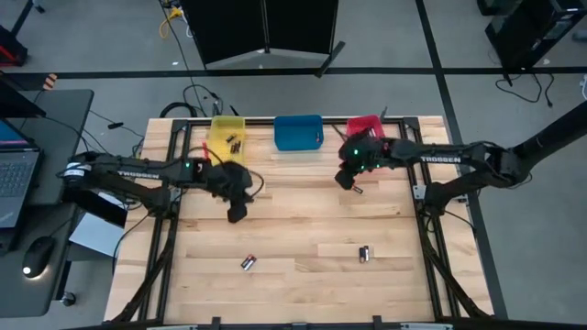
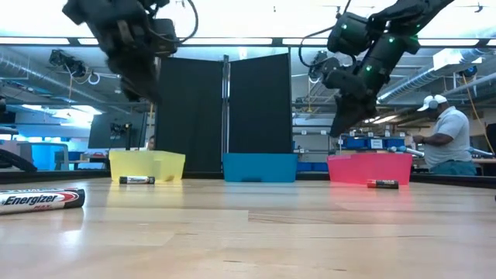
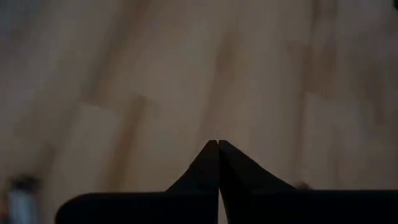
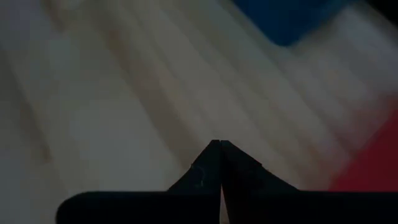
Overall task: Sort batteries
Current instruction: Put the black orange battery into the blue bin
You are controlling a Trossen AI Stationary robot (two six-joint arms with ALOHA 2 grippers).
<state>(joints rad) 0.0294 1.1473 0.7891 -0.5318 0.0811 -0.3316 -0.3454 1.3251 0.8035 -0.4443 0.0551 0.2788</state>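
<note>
Two small batteries (image 1: 232,141) are seen lying inside the yellow bin (image 1: 220,126) at the table's (image 1: 293,284) far edge. One cell (image 1: 359,189) lies before the red bin (image 1: 365,122). Two more (image 1: 248,262) (image 1: 364,253) lie toward the near edge, well apart.

wooden table (image 1: 303,275) on a black frame, three bins lined up along the far edge: yellow bin (image 1: 227,134), blue bin (image 1: 298,132), red bin (image 1: 364,126). desk off to one side with a laptop (image 1: 14,174) and a mouse (image 1: 35,256). person in a white cap (image 2: 448,137) standing back by the shelves
</note>
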